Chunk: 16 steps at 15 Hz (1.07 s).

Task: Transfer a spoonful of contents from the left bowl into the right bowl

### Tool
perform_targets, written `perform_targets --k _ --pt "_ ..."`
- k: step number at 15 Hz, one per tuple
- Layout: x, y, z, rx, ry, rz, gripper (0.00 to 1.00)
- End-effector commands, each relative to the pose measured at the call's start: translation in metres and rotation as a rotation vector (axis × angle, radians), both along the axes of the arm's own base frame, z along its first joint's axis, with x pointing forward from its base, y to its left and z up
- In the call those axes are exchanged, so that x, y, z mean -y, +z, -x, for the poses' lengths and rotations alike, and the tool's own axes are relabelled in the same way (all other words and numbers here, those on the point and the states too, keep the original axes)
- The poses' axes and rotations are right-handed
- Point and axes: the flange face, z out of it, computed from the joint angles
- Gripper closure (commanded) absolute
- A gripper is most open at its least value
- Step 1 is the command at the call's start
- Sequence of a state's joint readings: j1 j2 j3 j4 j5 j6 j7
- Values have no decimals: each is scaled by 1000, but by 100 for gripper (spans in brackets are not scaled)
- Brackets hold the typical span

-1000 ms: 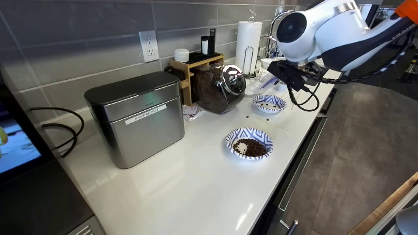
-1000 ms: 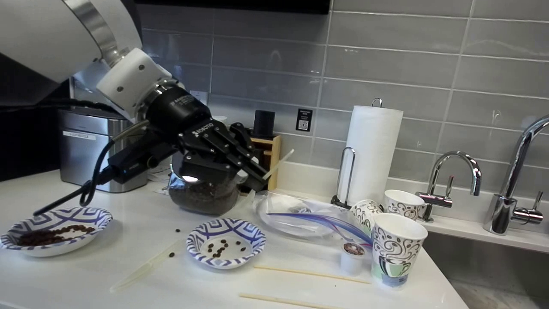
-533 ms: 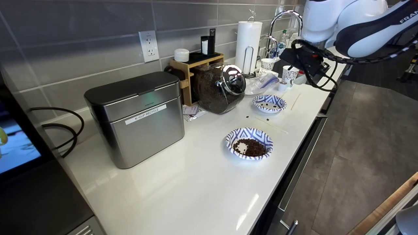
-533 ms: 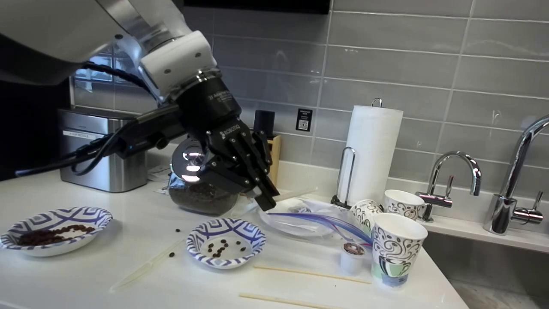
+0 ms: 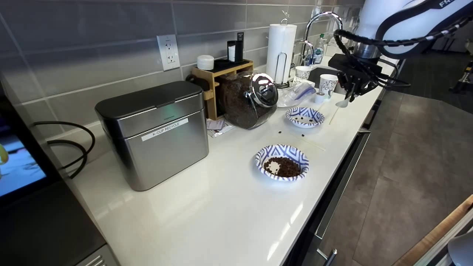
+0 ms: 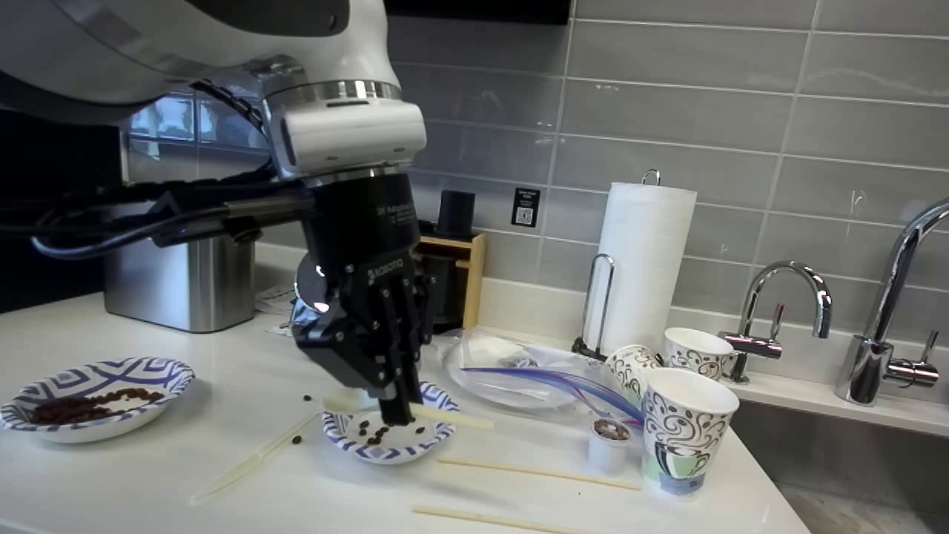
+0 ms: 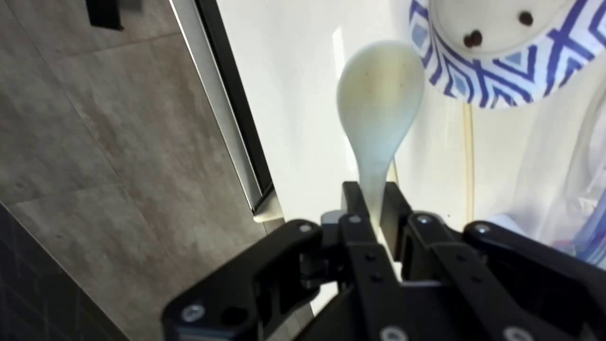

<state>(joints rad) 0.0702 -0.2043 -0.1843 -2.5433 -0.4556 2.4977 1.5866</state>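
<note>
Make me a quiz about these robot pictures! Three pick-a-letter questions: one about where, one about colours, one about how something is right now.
1. Where is the paper towel roll?
A. In the sink
B. On the counter, by the tiled wall
C. On the floor

2. Which colours pattern the left bowl and the right bowl?
A. Red and green
B. Yellow and black
C. Blue and white

3. How is the spoon?
A. Held in the fingers
B. Lying on the floor
C. Standing in a cup

1 B: both exterior views show it upright there.
2 C: both rims show blue shapes on white.
3 A: the wrist view shows a finger on either side of its handle.
</note>
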Motion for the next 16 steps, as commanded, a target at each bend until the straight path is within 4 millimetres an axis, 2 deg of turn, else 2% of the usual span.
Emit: perform_targets --k 1,4,7,12,16 --pt "0 3 13 -98 21 -116 97" --pt "-1 6 16 -165 32 -146 97" --pt "-9 -1 16 -226 50 -94 97" --pt "-31 -22 13 -226 89 -82 97" --pt "-38 -38 14 -229 118 -72 97"
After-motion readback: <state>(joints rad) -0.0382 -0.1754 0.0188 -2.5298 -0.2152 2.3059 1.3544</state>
